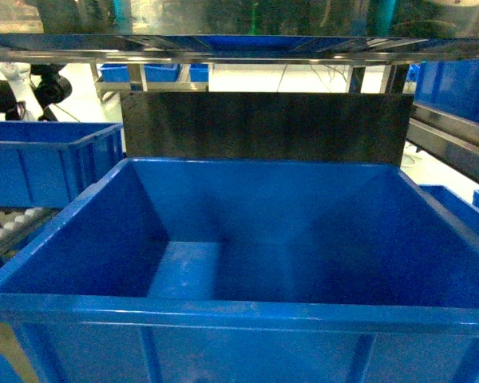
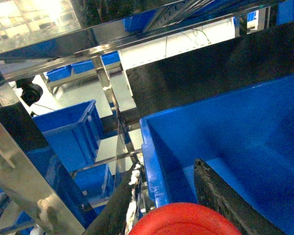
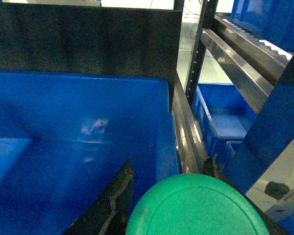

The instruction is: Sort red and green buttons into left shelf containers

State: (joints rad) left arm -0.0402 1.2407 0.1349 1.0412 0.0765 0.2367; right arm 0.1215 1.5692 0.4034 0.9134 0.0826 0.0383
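Observation:
A large deep blue container (image 1: 223,307) fills the head view, and neither gripper shows there. In the left wrist view my left gripper (image 2: 167,166) is shut on the red button (image 2: 186,221). Its wide red cap sits between the dark fingers, over the left rim of the container (image 2: 149,147). In the right wrist view my right gripper (image 3: 169,164) is shut on the green button (image 3: 196,208). Its green cap lies over the right rim of the same container (image 3: 164,127). Both button bodies are hidden.
A black panel (image 1: 263,128) stands behind the container, under a metal shelf (image 1: 239,52). Another blue bin (image 1: 40,159) sits to the left. Steel shelf uprights (image 2: 108,93) flank the left side. On the right are a dark post (image 3: 193,58) and a lower blue bin (image 3: 225,117).

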